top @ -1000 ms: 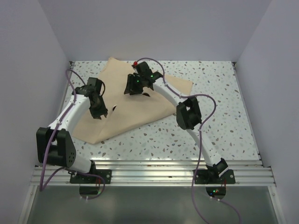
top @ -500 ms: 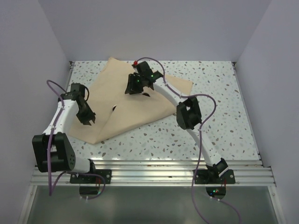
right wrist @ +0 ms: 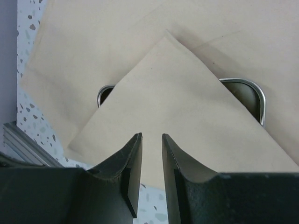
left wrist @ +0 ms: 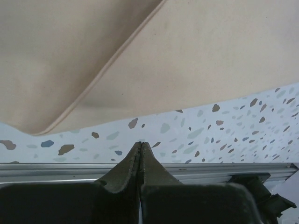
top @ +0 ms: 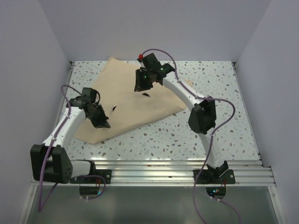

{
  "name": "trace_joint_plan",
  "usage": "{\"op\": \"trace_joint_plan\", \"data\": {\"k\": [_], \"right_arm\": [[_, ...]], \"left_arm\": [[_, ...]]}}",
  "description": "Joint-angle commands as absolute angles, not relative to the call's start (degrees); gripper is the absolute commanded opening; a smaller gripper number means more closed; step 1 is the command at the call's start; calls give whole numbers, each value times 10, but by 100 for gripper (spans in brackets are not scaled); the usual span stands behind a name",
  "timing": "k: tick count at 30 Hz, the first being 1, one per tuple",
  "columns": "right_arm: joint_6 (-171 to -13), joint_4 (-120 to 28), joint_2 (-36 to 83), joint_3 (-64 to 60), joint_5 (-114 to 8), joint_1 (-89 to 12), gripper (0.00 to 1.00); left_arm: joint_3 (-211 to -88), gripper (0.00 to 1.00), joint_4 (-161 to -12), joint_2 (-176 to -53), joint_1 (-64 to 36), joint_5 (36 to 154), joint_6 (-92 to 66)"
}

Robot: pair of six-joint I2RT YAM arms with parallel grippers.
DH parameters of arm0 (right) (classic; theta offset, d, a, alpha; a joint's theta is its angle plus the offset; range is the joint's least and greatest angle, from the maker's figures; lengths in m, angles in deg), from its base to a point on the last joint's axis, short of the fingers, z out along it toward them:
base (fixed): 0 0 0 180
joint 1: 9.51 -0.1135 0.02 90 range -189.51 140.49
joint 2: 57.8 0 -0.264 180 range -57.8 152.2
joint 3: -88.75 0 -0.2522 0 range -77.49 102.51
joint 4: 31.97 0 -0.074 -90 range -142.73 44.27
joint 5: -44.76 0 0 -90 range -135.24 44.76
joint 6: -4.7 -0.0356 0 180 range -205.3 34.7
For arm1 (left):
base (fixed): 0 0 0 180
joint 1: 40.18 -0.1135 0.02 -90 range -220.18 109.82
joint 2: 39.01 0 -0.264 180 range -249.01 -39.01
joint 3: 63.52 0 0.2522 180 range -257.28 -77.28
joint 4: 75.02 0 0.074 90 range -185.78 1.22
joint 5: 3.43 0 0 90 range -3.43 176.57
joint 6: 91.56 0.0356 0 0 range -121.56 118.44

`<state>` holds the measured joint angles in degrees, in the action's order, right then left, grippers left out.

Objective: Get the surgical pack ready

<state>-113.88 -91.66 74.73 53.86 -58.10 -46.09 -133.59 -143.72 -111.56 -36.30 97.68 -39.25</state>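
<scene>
My left pincer (left wrist: 140, 144) had swung back toward the smooth tan wrap sheet (left wrist: 210, 60), pressed together, empty; my right pincer (right wrist: 152, 136), narrowly spread, overhung its triangular fold.

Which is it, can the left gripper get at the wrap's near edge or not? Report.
Likely yes. The left gripper hangs over the table just short of the near edge of the wrap, nothing between them. Its jaws are shut, so it must open first.
</scene>
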Motion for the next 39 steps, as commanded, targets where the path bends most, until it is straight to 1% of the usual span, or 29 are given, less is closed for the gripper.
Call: {"op": "trace_joint_plan", "data": {"k": [1,3,7,12,16,17,21,27,33,39], "right_arm": [[-1072,-981,668,478,-555,-458,28],[-1066,-967,653,448,-582,-457,28],[-1058,-947,637,404,-573,-458,27],[-1067,-906,707,475,-603,-458,21],[-1114,-815,740,489,-644,-463,20],[-1134,-785,746,489,-651,-463,20],[-1149,-766,797,513,-663,-465,21],[-1140,-746,816,514,-659,-466,25],[-1152,-722,823,483,-653,-467,25],[-1152,-723,836,479,-650,-467,24]], "left_arm": [[-1334,0,-1431,-1144,-340,991,-425],[-1334,0,-1426,-1164,-339,990,-420],[-1341,0,-1418,-1194,-339,971,-412],[-1346,0,-1399,-1218,-338,970,-411],[-1351,0,-1401,-1231,-338,965,-403],[-1352,0,-1401,-1233,-338,964,-402],[-1350,0,-1402,-1233,-338,961,-403],[-1341,2,-1404,-1230,-338,957,-402],[-1330,3,-1406,-1228,-338,948,-398],[-1331,3,-1393,-1246,-338,950,-396]]}}
